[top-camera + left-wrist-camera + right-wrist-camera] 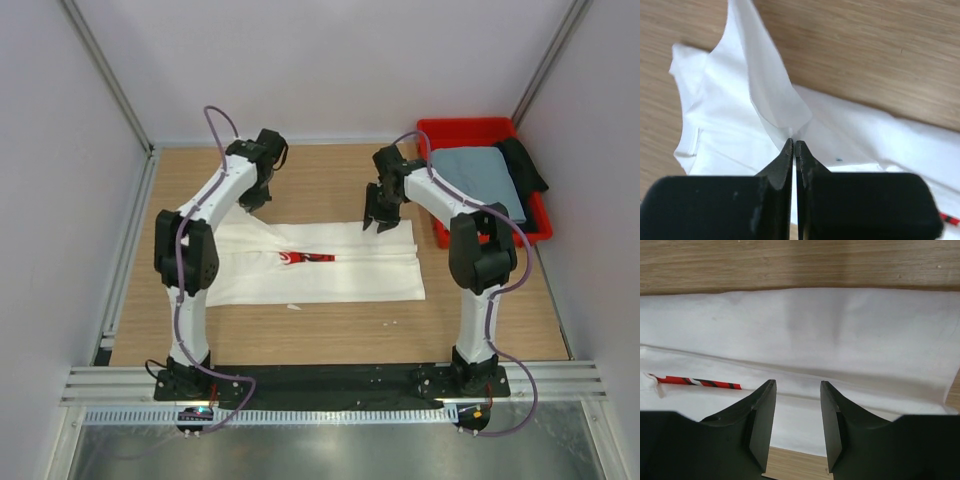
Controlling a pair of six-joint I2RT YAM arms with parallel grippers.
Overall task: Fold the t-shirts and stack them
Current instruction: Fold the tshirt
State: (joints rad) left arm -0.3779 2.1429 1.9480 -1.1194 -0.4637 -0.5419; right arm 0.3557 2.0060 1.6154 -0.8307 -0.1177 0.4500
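Note:
The white t-shirt (330, 268) lies partly folded lengthwise on the wooden table, with a strip of its red print (305, 258) showing at the fold. My left gripper (256, 198) is shut on a pinch of the white t-shirt (780, 107) near its far left corner and lifts it into a peak. My right gripper (378, 222) is open and empty just above the white t-shirt (840, 335) at its far right part. The grey-blue t-shirt (478, 176) lies folded in the red bin (447, 132).
The red bin stands at the far right of the table with a black cloth (525, 165) beside the grey-blue shirt. Grey walls and metal rails (130, 270) enclose the table.

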